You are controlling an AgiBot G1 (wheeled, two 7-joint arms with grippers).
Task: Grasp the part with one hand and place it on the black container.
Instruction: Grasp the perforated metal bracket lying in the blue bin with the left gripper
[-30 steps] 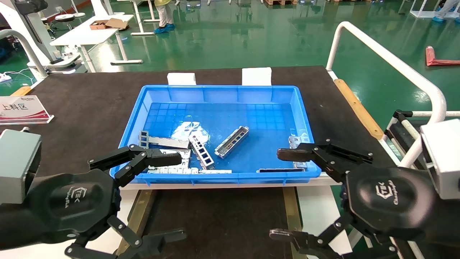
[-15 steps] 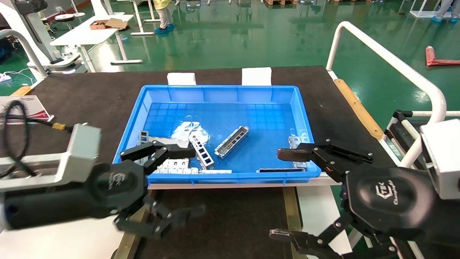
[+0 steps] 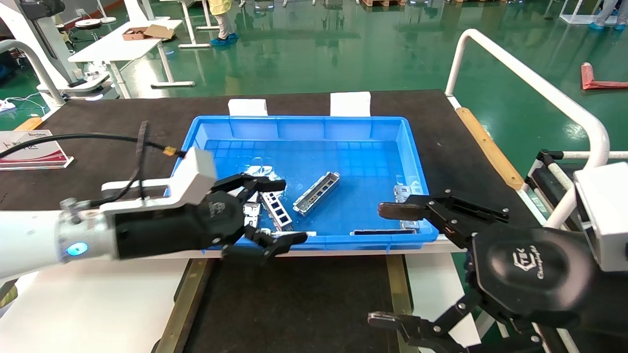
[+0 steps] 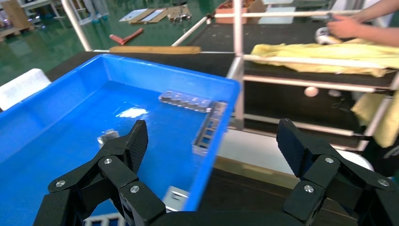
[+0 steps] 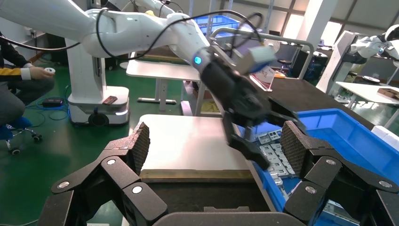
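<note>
The part [image 3: 317, 192], a slim silver-grey channel bar with cutouts, lies slanted in the middle of the blue bin [image 3: 304, 122]. My left gripper [image 3: 277, 212] is open and empty over the bin's near-left corner, a short way left of the part; in the left wrist view [image 4: 212, 141] its jaws straddle the bin's near wall. The black container [image 3: 294, 304], a flat matte surface between brass strips [image 3: 182, 294], lies in front of the bin and shows in the right wrist view [image 5: 197, 200]. My right gripper [image 3: 382, 264] is open and empty at the lower right.
Wider flat slotted plates [image 3: 251, 214] and a short ladder-like strip [image 3: 276, 210] lie under the left gripper. More grey pieces [image 3: 405, 192] lie by the bin's right wall. A white rail [image 3: 530, 83] runs along the right, and a sign [image 3: 29, 147] stands at the left.
My left arm has swung down and to the right from the lower left corner, bringing its open gripper over the bin's near-left corner. The right arm and the parts have not moved.
</note>
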